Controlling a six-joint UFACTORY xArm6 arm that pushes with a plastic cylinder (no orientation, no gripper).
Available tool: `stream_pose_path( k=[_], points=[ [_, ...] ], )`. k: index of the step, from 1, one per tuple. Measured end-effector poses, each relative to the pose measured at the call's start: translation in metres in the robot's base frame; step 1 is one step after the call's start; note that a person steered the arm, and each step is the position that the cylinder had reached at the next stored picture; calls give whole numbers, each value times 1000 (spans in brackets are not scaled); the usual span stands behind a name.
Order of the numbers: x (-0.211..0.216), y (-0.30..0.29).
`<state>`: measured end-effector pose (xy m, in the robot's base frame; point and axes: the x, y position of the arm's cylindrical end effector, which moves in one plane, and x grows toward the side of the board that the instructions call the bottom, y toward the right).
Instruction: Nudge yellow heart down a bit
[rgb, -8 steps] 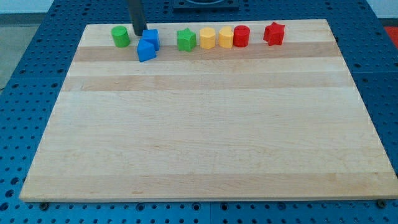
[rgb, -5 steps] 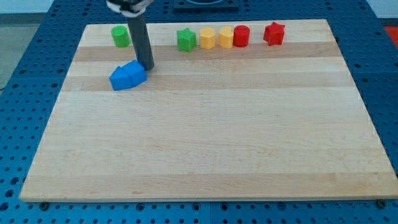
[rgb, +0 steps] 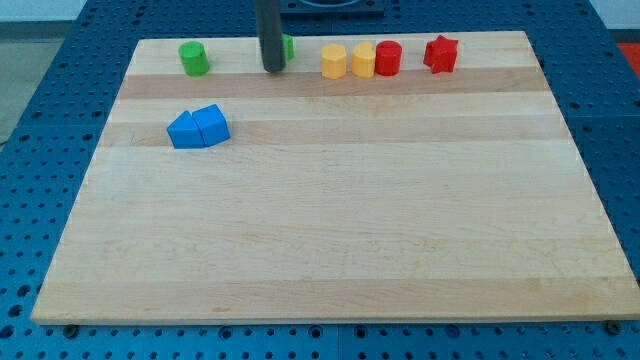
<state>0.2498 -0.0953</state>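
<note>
Two yellow blocks stand side by side in the row along the view's top. The right one (rgb: 363, 60) looks like the yellow heart and touches a red cylinder (rgb: 388, 58). The left one (rgb: 333, 61) looks hexagonal. My tip (rgb: 272, 70) is left of both yellow blocks, about a block's width from the hexagonal one. A green block (rgb: 288, 47) is mostly hidden behind the rod, so its shape cannot be made out.
A green cylinder (rgb: 194, 58) stands at the top left and a red star (rgb: 440, 53) at the top right. Two blue blocks (rgb: 185, 130) (rgb: 211, 125) sit touching each other at the left, below the row. The wooden board (rgb: 330, 230) lies on a blue perforated table.
My tip pushed the two blue blocks down and left, then moved up and right to the green star's place. The green star is now mostly hidden behind the rod.
</note>
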Motion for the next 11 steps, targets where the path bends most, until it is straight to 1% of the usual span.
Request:
stream_pose_path(
  k=[1,3,4,5,6,7,8,9,11],
  points=[
    [0,25],
    [-36,94],
    [-57,96],
    [-57,42],
    [-48,-34],
    [-45,-28],
    [-53,37],
    [-48,106],
    [-41,159]
  ],
)
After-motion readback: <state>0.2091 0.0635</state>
